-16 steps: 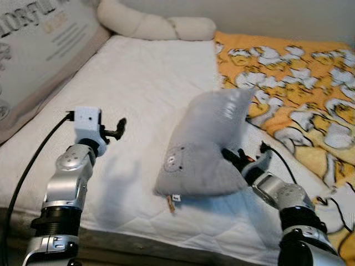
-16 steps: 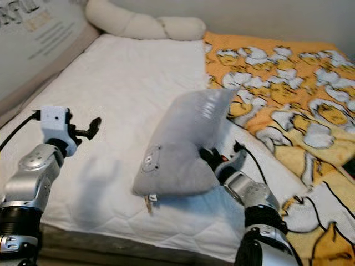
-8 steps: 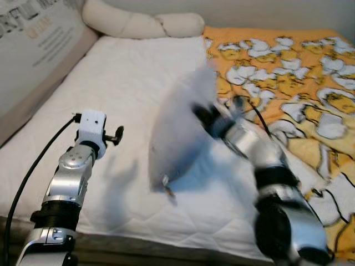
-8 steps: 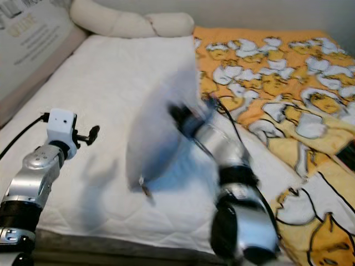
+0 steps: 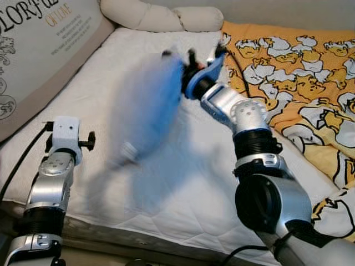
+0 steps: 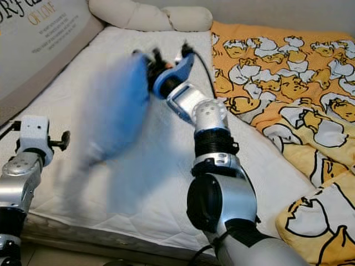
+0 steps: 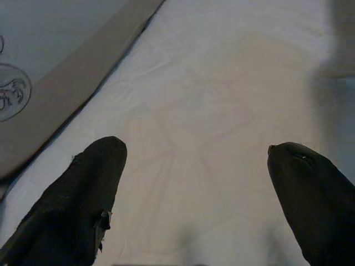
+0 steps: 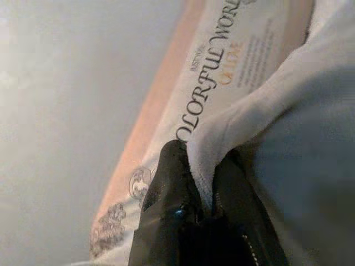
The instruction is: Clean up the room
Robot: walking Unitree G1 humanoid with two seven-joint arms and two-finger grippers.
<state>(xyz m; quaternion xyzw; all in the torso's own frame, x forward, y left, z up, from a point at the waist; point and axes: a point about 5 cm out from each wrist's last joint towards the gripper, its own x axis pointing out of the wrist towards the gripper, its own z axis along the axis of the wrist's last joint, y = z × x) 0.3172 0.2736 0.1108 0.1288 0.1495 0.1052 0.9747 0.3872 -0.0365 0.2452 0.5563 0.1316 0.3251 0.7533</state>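
I see a grey pillow [image 5: 145, 113], blurred to a bluish smear, pinched by the right gripper [image 8: 204, 183] with its black fingers [image 8: 169, 183]. The mattress [image 5: 138, 55] is white and quilted. At two o'clock lies an orange blanket [image 5: 294, 61] patterned with white cartoon ducks. At ten o'clock, a pale grey cushion [image 5: 39, 39] bears dark lettering. At twelve, a cream bolster [image 5: 161, 16].

R arm [image 5: 191, 75] swung up-left w/ grey pillow [image 5: 147, 111] | pillow now blurred, mid-air
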